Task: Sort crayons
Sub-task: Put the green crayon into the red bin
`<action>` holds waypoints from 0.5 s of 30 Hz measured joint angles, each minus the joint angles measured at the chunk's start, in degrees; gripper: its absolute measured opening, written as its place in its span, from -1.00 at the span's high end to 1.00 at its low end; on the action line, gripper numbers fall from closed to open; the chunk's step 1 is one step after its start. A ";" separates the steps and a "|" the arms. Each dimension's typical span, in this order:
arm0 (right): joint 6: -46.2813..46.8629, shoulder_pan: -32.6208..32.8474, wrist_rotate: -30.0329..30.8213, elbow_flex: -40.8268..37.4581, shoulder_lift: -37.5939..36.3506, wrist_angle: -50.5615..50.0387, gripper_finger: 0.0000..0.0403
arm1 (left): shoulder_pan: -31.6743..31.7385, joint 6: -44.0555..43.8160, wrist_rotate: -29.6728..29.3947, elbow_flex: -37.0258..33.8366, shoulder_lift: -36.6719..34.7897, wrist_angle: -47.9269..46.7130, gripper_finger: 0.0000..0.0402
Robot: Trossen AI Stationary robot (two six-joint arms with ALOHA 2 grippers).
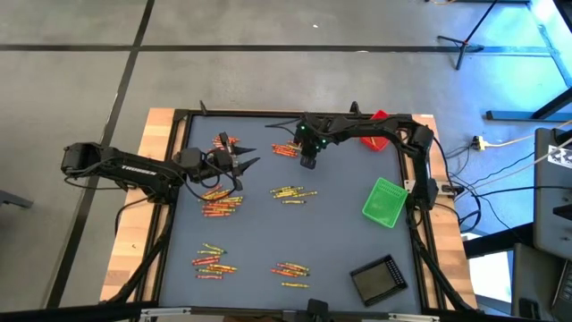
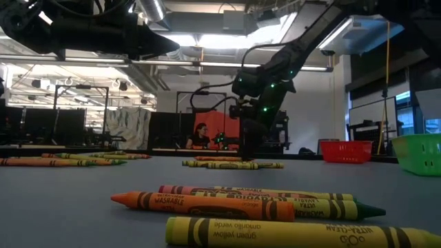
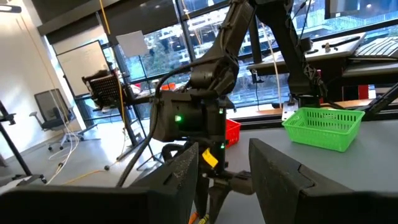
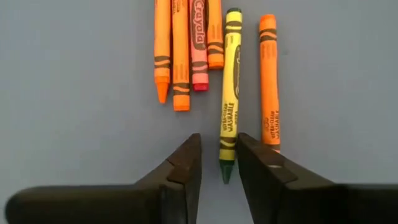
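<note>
Crayons lie right at the lens in the low view: a green-yellow crayon (image 2: 303,234) in front, an orange crayon (image 2: 200,204) just behind it, both with their long sides across the picture. Farther back the right gripper (image 2: 248,146) hangs down close to another small group (image 2: 231,164) on the grey surface (image 2: 386,182).

From above, the crayons sit in several loose clusters on the surface (image 1: 340,233). The right gripper (image 1: 309,161) is over the far-edge cluster (image 1: 284,151); the left gripper (image 1: 239,165) hovers near a cluster (image 1: 223,141) on its own side, jaws partly open and empty. A green tray (image 1: 385,201), black tray (image 1: 376,279) and red tray (image 1: 379,116) stand off to the right.

The left wrist view shows mostly the other arm; its own jaws stand apart with nothing between them.

In the right wrist view, the yellow-green crayon (image 4: 229,93) points its long axis straight toward the right gripper (image 4: 219,167), its tip just entering the narrow open gap between the jaws. Nothing is gripped yet. Orange neighbours (image 4: 269,81) lie parallel, just beside it. I'd judge the right arm is the one placed to take it.
</note>
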 joint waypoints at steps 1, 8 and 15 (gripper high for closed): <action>0.02 0.01 0.00 0.06 0.24 0.22 0.52 | 0.00 0.00 0.00 0.00 0.00 0.04 0.37; -0.49 0.05 0.41 0.11 0.35 0.19 0.74 | 0.00 0.02 -0.07 0.00 0.00 0.01 0.37; -0.92 0.07 1.51 0.13 0.35 0.25 0.96 | 0.00 0.02 -0.09 0.00 0.00 0.00 0.37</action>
